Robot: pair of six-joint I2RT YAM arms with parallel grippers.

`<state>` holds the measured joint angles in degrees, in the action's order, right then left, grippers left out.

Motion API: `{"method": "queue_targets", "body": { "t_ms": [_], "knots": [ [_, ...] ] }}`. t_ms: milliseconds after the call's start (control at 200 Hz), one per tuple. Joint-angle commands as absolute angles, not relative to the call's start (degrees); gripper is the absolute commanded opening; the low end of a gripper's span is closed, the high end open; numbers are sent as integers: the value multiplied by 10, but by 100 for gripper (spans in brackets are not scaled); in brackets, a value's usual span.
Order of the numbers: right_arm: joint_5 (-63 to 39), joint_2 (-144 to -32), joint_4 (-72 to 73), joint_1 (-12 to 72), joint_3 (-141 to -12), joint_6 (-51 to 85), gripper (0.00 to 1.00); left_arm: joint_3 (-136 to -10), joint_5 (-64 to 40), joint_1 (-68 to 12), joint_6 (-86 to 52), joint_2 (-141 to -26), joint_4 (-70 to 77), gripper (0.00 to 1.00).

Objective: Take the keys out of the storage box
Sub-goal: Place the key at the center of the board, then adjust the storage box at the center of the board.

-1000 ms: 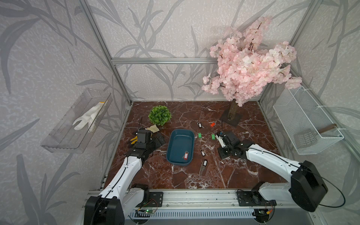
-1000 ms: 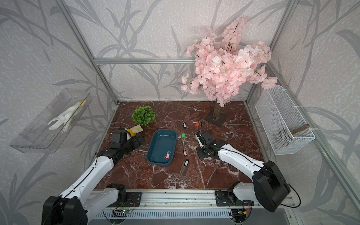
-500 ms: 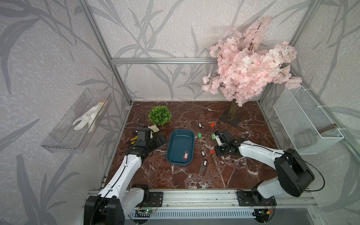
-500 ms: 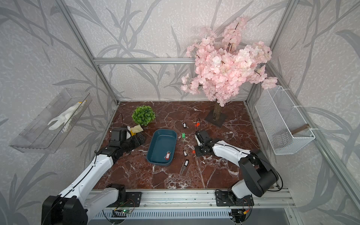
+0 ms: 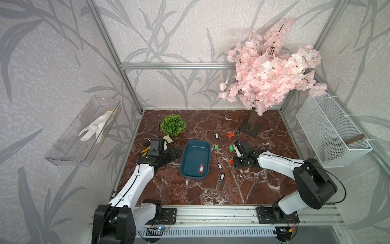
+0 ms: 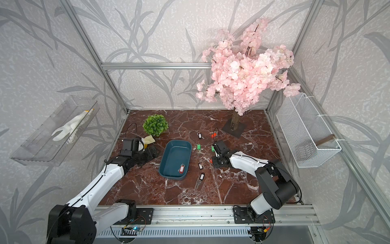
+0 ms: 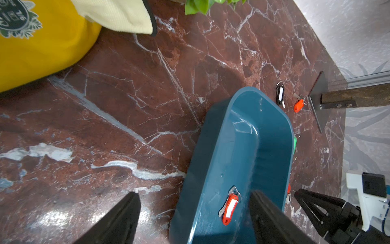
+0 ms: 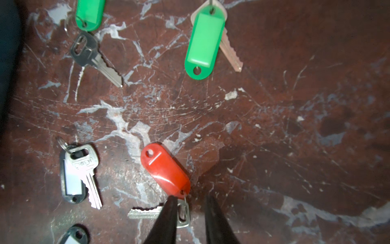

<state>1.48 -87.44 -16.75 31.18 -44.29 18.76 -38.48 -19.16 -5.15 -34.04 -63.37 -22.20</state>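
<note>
The storage box [image 5: 195, 147] [image 6: 175, 154] is a teal tray in the middle of the table. One of the keys, with a red tag [image 5: 201, 168] [image 7: 230, 208], lies inside it at the near end. My left gripper [image 5: 175, 151] [image 7: 194, 202] is open, with one finger above the box floor and the other over the table. My right gripper [image 5: 235, 161] [image 8: 190, 200] stands open low over a red-tagged key [image 8: 164, 169] lying on the table, whose metal head is by one finger. Several other keys lie right of the box, such as a green-tagged one [image 5: 216, 146] [image 8: 203, 42] and a black-tagged one [image 5: 220, 165] [image 8: 73, 175].
A green plant ball [image 5: 173, 125] stands behind my left arm, next to a yellow object [image 7: 31, 42] and a cream cloth [image 7: 118, 14]. The pink blossom tree's base [image 5: 251, 127] is at the back right. A clear bin [image 5: 84, 131] and a wire basket [image 5: 329, 131] hang on the side walls.
My right gripper came down a little toward the box, opened, and the red-tagged key now lies on the table. My left gripper shifted toward the box and narrowed slightly.
</note>
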Motion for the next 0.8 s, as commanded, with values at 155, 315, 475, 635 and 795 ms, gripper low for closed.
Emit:
{"method": "queue_targets", "body": {
  "t_ms": [155, 315, 475, 635, 795],
  "knots": [
    [47, -788, -112, 308, -418, 185, 53, -417, -219, -66, -327, -697, -238, 77],
    [82, -735, -91, 305, -396, 171, 70, -425, -182, -101, -328, -730, -237, 75],
    [108, -695, -69, 298, -374, 156, 90, -451, -107, -150, -328, -776, -254, 70],
    [104, -662, -62, 283, -357, 160, 99, -485, -57, -175, -317, -826, -276, 57],
    [99, -640, -56, 274, -345, 161, 99, -509, -43, -189, -306, -864, -283, 45]
  ]
}}
